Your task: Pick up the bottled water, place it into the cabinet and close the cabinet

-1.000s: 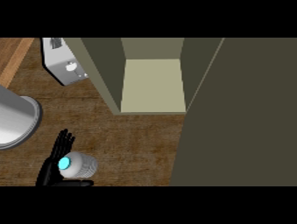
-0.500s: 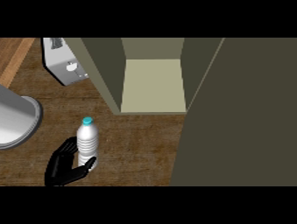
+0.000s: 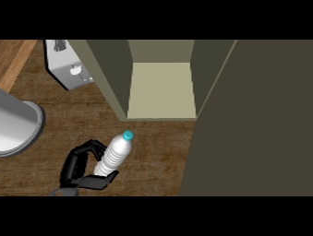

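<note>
The bottled water (image 3: 117,154) is white with a cyan cap (image 3: 127,135). It leans with its cap pointing up-right toward the cabinet. My left hand (image 3: 77,163) shows at the lower left, with fingers and thumb curled round the bottle's lower half. The bottle's base is hidden by the hand. The cabinet (image 3: 160,90) stands open at the top centre, its pale shelf bare. Its dark door (image 3: 267,120) is swung out and fills the right side. My right hand shows nowhere.
A large silver cylindrical pot (image 3: 5,124) stands at the left edge on the wooden counter (image 3: 152,147). A grey-white appliance (image 3: 69,69) sits left of the cabinet's side wall (image 3: 107,78).
The bottle went from being seen cap-on, low in the hand, to leaning in full length. It and the hand have shifted right, toward the cabinet opening.
</note>
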Robot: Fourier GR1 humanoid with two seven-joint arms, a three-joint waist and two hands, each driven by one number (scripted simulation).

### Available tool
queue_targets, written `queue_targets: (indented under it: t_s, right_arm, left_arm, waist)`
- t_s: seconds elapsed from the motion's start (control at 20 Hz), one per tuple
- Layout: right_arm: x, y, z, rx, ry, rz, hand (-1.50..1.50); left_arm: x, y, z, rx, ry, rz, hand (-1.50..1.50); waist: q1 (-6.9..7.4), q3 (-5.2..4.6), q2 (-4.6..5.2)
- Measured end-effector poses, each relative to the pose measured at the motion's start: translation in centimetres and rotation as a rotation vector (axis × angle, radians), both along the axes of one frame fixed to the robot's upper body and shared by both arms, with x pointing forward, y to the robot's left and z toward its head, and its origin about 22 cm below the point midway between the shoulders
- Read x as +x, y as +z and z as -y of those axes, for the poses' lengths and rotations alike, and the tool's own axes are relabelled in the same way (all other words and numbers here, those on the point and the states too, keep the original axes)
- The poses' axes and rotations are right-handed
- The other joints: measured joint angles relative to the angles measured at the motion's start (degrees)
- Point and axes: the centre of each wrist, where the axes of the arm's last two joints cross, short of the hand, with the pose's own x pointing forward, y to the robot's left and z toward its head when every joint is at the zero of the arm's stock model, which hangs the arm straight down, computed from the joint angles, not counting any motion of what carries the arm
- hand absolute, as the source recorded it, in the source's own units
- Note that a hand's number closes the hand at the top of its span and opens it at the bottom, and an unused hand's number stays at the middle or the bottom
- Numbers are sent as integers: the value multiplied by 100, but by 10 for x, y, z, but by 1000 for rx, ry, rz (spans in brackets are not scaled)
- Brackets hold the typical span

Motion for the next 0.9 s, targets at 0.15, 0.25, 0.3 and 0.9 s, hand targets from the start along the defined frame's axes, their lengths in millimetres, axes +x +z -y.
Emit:
queue_targets:
  t_s: [0.15, 0.25, 0.3, 0.9]
  right_arm:
    - [1, 1, 1, -8, -2, 0, -150]
    - [-1, 0, -2, -2, 7, -3, -150]
    - [1, 1, -1, -4, 1, 1, -150]
    - [0, -3, 3, -12, -19, 10, -150]
  left_arm:
    - [17, 6, 10, 32, 12, 39, 150]
    - [31, 10, 20, 43, 20, 62, 150]
    - [36, 12, 24, 37, 17, 76, 150]
    - [77, 69, 79, -143, -36, 98, 150]
  waist:
    - [-10, -2, 9]
    - [-40, -5, 11]
    - [-31, -5, 13]
    - [-16, -1, 3]
